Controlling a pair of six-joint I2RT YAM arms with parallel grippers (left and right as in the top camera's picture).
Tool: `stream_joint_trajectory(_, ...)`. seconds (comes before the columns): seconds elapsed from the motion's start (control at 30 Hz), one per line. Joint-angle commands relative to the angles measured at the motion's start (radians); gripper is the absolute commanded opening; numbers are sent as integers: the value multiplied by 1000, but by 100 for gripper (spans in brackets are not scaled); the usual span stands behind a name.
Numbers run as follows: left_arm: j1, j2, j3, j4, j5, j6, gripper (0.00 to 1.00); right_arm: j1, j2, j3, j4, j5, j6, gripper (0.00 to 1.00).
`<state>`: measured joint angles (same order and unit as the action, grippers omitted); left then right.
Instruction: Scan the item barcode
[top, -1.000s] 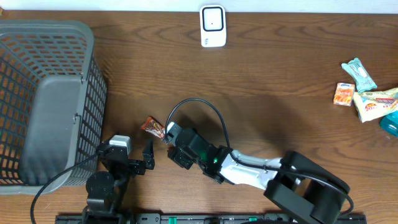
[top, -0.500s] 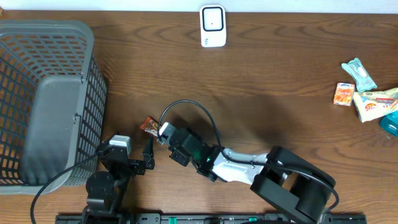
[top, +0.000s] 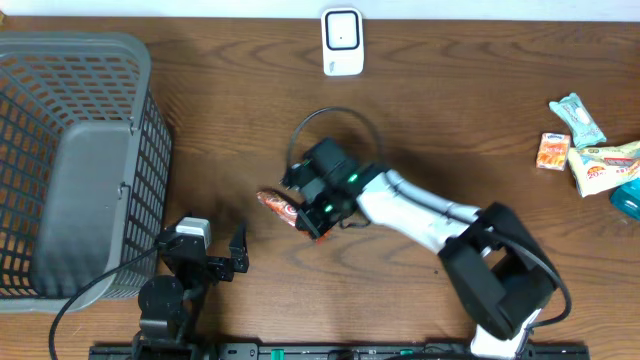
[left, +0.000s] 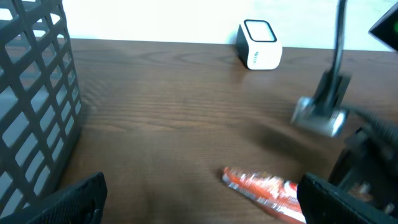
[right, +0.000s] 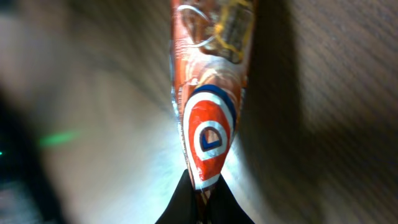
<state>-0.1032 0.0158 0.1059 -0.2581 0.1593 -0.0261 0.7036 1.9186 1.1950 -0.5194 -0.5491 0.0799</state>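
Observation:
An orange snack packet (top: 277, 203) hangs just above the table, left of centre, and my right gripper (top: 307, 216) is shut on its right end. In the right wrist view the packet (right: 209, 106) stretches away from the pinched black fingertips of that gripper (right: 200, 198). The white barcode scanner (top: 342, 42) stands at the table's far edge, well beyond the packet. My left gripper (top: 203, 258) rests open near the front edge with nothing between its fingers. From the left wrist the packet (left: 261, 186) lies ahead to the right, and the scanner (left: 260, 51) stands far off.
A grey mesh basket (top: 60, 150) fills the left side. Several snack packets (top: 590, 155) lie at the far right edge. A black cable (top: 330, 120) loops above the right arm.
My right gripper closed on the snack packet. It then carried the packet away from the front edge, to the right and towards the middle of the table. The left arm stayed still.

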Motion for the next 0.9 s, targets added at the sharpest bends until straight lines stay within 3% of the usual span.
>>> stream_joint_trajectory(0.0, -5, -5, -22, -10, 13, -2, 98, -124, 1, 19, -60, -507, 9, 1)
stream_joint_trajectory(0.37, -5, -5, -22, -10, 13, -2, 98, -257, 1, 19, -132, -1012, 35, 2)
stream_joint_trajectory(0.67, -5, -5, -22, -10, 13, -2, 98, -257, 1, 19, -146, -1011, 189, 1)
stream_joint_trajectory(0.73, -5, -5, -22, -10, 13, -2, 98, -257, 1, 19, -143, -885, 188, 1)
stream_joint_trajectory(0.87, -5, -5, -22, -10, 13, -2, 98, -223, 1, 18, -169, -309, 188, 1)
